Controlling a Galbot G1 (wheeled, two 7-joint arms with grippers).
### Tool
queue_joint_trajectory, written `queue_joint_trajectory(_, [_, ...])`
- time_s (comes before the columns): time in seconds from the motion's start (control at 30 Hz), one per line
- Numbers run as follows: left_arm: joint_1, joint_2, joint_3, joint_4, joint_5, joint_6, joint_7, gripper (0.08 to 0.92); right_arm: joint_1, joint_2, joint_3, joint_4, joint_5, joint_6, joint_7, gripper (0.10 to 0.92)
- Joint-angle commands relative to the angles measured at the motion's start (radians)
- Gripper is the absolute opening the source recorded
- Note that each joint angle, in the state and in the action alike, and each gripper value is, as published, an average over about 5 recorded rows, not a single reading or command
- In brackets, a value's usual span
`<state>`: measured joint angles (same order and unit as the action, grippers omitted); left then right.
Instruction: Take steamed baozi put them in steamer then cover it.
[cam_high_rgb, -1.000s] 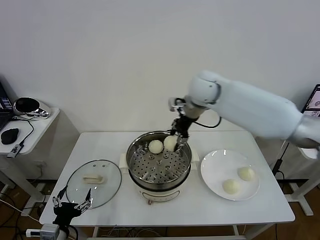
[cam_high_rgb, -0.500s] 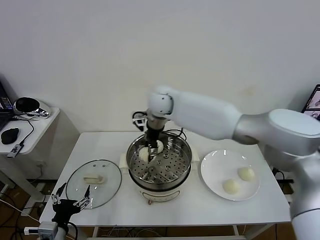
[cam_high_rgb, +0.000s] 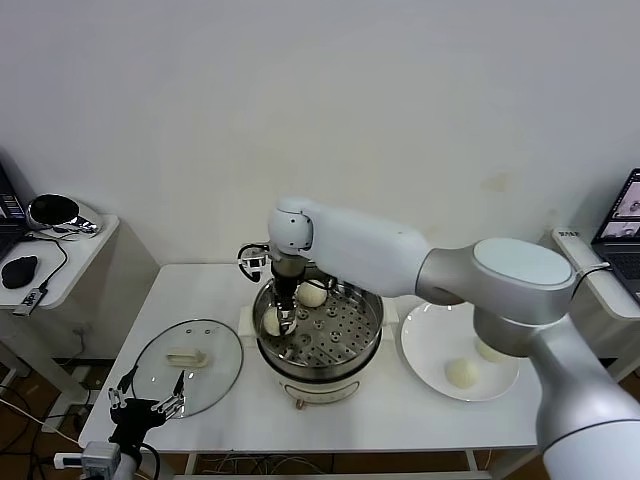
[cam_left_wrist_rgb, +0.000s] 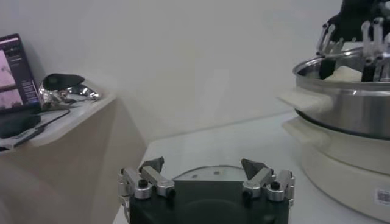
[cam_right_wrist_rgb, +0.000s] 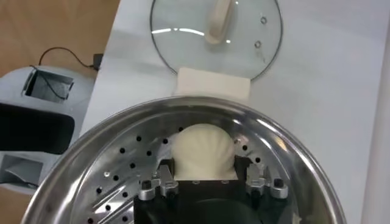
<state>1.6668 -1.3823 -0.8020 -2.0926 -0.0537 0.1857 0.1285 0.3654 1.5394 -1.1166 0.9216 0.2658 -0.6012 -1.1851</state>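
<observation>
1. Quick status: right pincer (cam_high_rgb: 283, 322) down inside the pot (cam_high_rgb: 322, 370), jaws part-open either side of a bun (cam_right_wrist_rgb: 202, 149) at about 9 o'clock on the holed tray. Sliver of gap showing on one side, so probably not squeezing it. Second bun (cam_high_rgb: 313, 294) at roughly 12 o'clock, close by.
2. Biggest worry: lifting out crooked and dragging the soft bun along if the dough sticks to a jaw. Could roll it into its neighbour or dent it.
3. Also tight against the pot wall at 9 o'clock. Any sideways swing on the way out risks clipping the rim and nudging the whole pot on the worktop (cam_high_rgb: 400, 425).
4. Two more buns (cam_high_rgb: 461, 373) waiting on the plate (cam_high_rgb: 432, 328) at 3 o'clock. Crowding the tray at 9 to 12 is fine, but dropping the next ones on top would stop the lid sitting flat.
5. Lid (cam_high_rgb: 215, 372) flat on the worktop at 9 o'clock from the pot. Left pincer (cam_high_rgb: 145, 408) parked near its 6 o'clock edge, jaws wide open, holding nothing. Small handle, slippery glass: easy to fumble later.
</observation>
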Motion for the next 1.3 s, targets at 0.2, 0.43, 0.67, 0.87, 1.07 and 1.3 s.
queue_joint_trajectory(0.2, [0.002, -0.002, 0.001, -0.001, 0.004, 0.001, 0.002, 0.823, 0.004, -0.006, 0.027, 0.004, -0.005, -0.001, 0.004, 0.806])
queue_joint_trajectory(0.43, [0.007, -0.022, 0.001, -0.015, 0.005, 0.009, 0.008, 0.823, 0.101, -0.229, 0.046, 0.237, 0.020, 0.031, -0.024, 0.823])
queue_joint_trajectory(0.67, [0.024, -0.036, -0.002, -0.022, 0.000, 0.018, 0.017, 0.823, 0.204, -0.595, 0.111, 0.508, -0.016, 0.126, -0.092, 0.823])
queue_joint_trajectory(0.87, [0.043, -0.068, 0.001, -0.067, -0.002, 0.040, 0.031, 0.823, 0.133, -0.846, 0.179, 0.609, -0.103, 0.189, -0.148, 0.823])
queue_joint_trajectory(1.07, [0.074, -0.085, 0.008, -0.086, 0.008, 0.040, 0.030, 0.823, -0.071, -1.027, 0.265, 0.661, -0.258, 0.250, -0.171, 0.823])
queue_joint_trajectory(1.3, [0.097, -0.093, 0.010, -0.087, 0.016, 0.037, 0.027, 0.823, -0.337, -1.072, 0.377, 0.687, -0.393, 0.271, -0.157, 0.823])
